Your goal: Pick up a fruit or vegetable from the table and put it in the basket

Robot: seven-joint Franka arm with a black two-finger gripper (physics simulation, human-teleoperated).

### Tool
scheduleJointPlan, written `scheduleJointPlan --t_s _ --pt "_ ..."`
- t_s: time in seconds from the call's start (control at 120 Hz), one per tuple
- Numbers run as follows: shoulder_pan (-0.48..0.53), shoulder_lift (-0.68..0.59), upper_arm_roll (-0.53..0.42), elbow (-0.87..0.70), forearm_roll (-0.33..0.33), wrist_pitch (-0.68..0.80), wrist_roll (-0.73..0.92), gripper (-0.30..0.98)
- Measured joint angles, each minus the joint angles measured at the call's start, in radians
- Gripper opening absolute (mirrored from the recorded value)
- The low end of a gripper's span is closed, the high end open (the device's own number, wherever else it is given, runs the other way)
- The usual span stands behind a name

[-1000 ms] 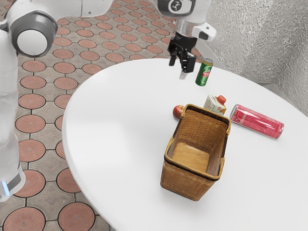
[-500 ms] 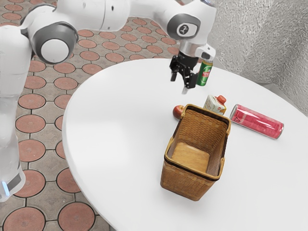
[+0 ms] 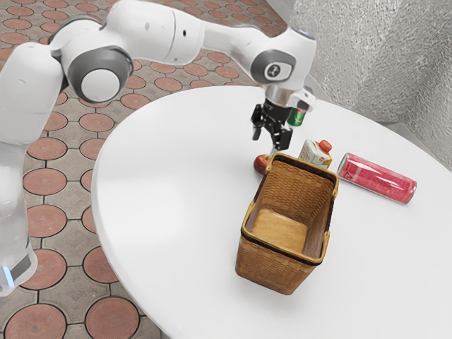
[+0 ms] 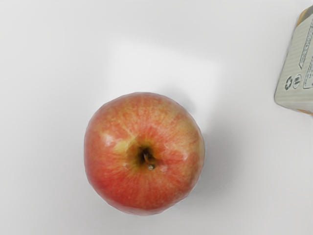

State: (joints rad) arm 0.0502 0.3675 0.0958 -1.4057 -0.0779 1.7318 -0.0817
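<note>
Lower than before, the tool (image 3: 265, 144) hangs wide open and empty above the apple (image 3: 261, 164) on the worktop (image 3: 176, 176); descending off-centre, it could clip the nearby basket (image 3: 272, 268)

Recycling sign (image 4: 288, 82) on the carton (image 4: 292, 99)
Arrows form a loop beside a round emblem (image 4: 297, 81); the carton's lettering and any on the green can (image 3: 294, 119) are illegible.

The arm (image 3: 152, 32) reaches in from the exterior view's left, bent at a large rounded joint (image 3: 100, 85); its wrist (image 3: 289, 60) turns downward; the black gripper (image 3: 265, 144) hangs beneath, pointing down, its two fingers apart.
</note>
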Motion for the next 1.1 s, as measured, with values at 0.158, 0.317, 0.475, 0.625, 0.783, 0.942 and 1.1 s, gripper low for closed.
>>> scheduleJointPlan --t_s 0.158,0.317,0.475,0.625,0.783,0.942,1.1 --pt "-0.002 0.004 -0.001 -0.008 -0.004 0.019 -0.001 0.69" --pt "0.000 0.032 0.001 -0.007 -0.003 0.028 -0.001 0.69" --pt "-0.002 0.053 0.002 -0.005 0.000 0.033 -0.002 0.69" --pt "-0.003 0.067 0.001 -0.004 0.000 0.036 -0.002 0.69" --pt "-0.003 0.080 0.000 -0.004 -0.002 0.038 -0.002 0.69" --pt "-0.003 0.096 -0.001 -0.004 -0.005 0.047 -0.002 0.69" --pt "0.005 0.102 -0.001 -0.002 -0.007 0.052 -0.002 0.69"
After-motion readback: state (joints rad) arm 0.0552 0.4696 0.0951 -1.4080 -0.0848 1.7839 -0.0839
